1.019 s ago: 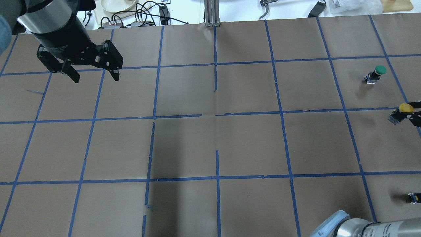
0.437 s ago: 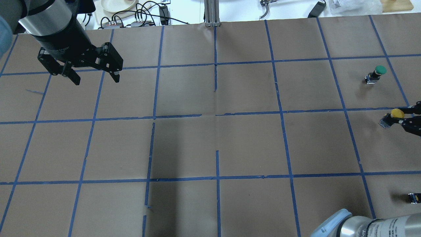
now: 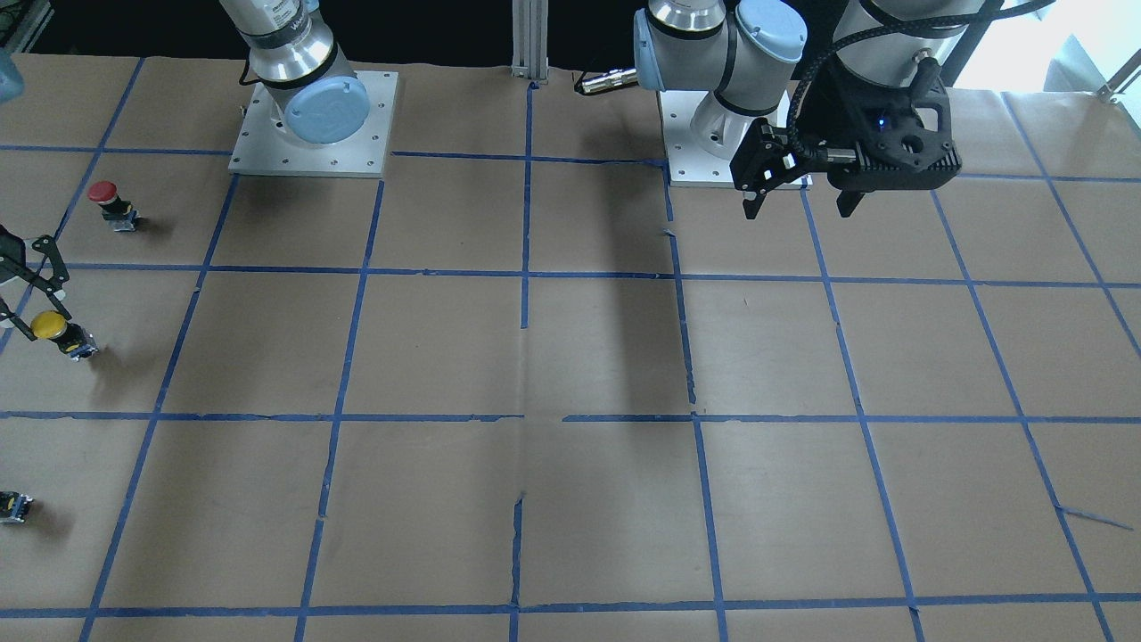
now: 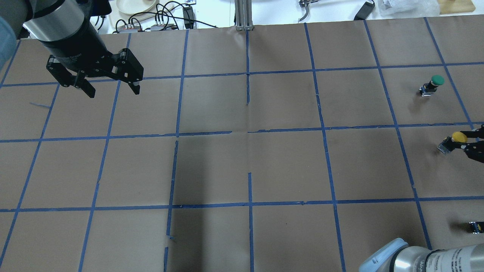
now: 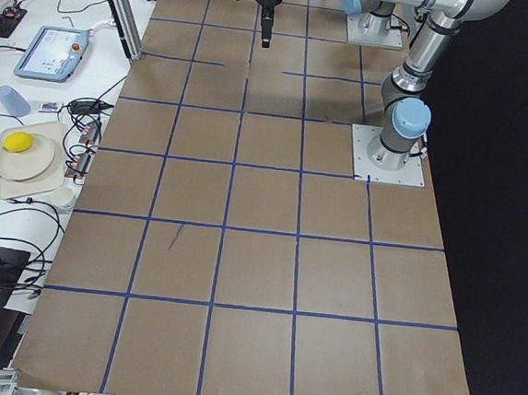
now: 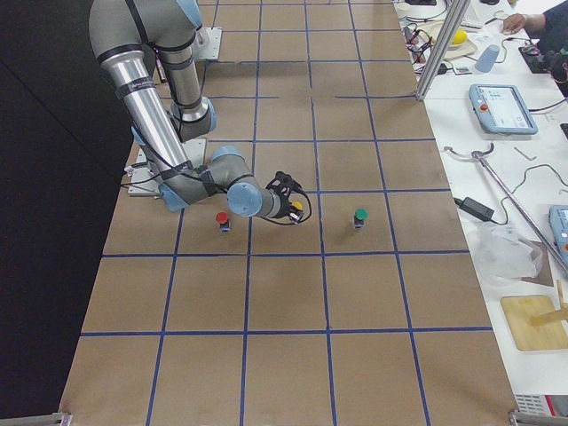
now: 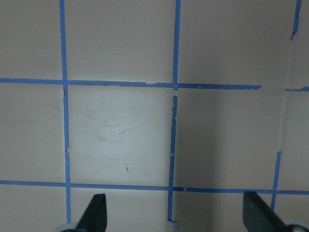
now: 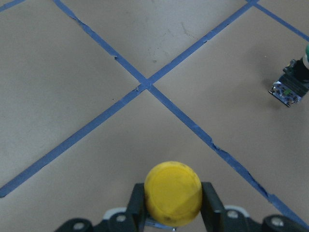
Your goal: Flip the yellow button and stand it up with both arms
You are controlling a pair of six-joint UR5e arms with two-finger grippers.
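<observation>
yellow button (image 4: 459,136) | cap uppermost | clamped in right gripper (image 8: 173,197) | left gripper (image 4: 113,92) spread

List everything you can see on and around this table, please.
table: one, brown paper with blue tape grid, under everything
red button: one, red cap, nearest the robot, on its right side
yellow button: one, yellow cap, between red and green
green button: one, green cap, farthest out
plate: one, cream, side bench, holding something yellow
left gripper: one, black, open, hovering on the robot's left
right gripper: one, black, shut on the yellow button
</observation>
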